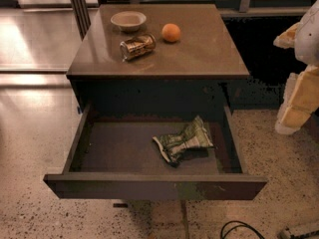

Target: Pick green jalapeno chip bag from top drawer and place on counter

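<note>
Bag first: the green jalapeno chip bag (pixel 184 141) lies flat on the bottom of the top drawer (pixel 119 151), right of the middle and nearer the drawer's right side than its left. It is pinched at the waist with both ends flaring, and it lies open to view from above. Its print is white and dark, but no word of it can be read. The drawer stands pulled out below the desk's front edge.

The arm shows as pale white and cream blocks at the right border of the view, off the desk's right edge and over the speckled floor (pixel 279 158). Its lower cream part is probably the tool (pixel 294 113), hanging outside the drawer and well apart from the bag. It is fully open.

On the glossy brown desk top (pixel 204 49), toward the rear left corner, sits a pale bowl (pixel 128 20), with an orange (pixel 171 32) near its right. A crushed gold-brown can (pixel 137 47) lies on its side just in front of them, its label unreadable. A dark cable (pixel 239 228) curls on the floor beyond the front right corner.
</note>
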`<action>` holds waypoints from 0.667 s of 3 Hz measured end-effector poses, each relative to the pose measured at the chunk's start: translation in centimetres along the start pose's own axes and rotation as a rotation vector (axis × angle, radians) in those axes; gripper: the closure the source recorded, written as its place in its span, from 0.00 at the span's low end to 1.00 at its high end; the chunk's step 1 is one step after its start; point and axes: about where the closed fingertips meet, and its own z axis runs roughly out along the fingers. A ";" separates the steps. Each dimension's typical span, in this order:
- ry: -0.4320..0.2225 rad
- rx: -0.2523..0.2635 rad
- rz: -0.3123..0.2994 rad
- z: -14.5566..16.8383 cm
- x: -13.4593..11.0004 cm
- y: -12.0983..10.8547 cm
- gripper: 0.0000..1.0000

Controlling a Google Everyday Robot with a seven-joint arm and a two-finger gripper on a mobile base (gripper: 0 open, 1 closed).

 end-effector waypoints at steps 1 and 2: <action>0.000 0.000 0.000 0.0 0.0 0.0 0.00; -0.068 -0.009 -0.004 2.7 0.3 0.3 0.00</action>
